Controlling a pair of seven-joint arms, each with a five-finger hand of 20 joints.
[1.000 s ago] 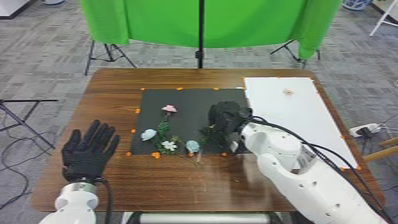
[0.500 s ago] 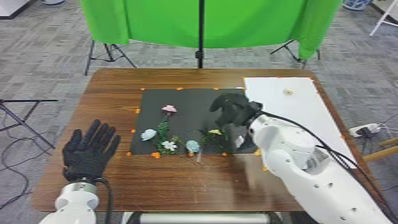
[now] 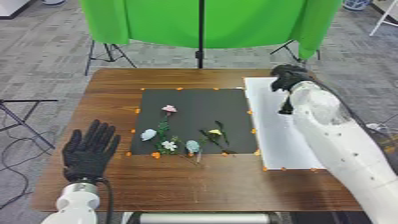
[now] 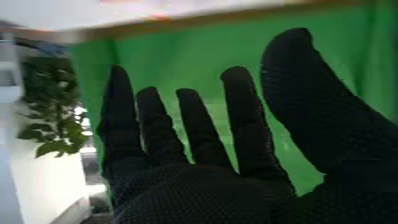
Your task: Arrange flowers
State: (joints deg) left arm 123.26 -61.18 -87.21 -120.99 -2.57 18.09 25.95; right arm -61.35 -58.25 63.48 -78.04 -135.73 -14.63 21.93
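- The robot's right hand [image 3: 289,78] hangs over the far end of the white board [image 3: 277,132], its fingers straight and spread, the thumb standing well apart, with nothing pinched.
- The left hand [image 3: 89,152] lies off to the other side of the black mat [image 3: 201,112], open, its straight fingers slightly parted.
- Flowers for the arrangement lie on the mat between the two hands.
- A pale blue bloom [image 3: 148,134] sits closest to the left hand; the pink flower [image 3: 169,108] lies beyond that hand's fingertips.
- The white flower [image 3: 169,145] and blue flower [image 3: 193,146] lie side by side, to the right of the left hand.
- A yellow flower [image 3: 214,132] and a green stem [image 3: 222,131] beside it lie nearer the robot than the right hand, and to its left.
- Beyond the right hand hangs a green cloth [image 3: 253,25].
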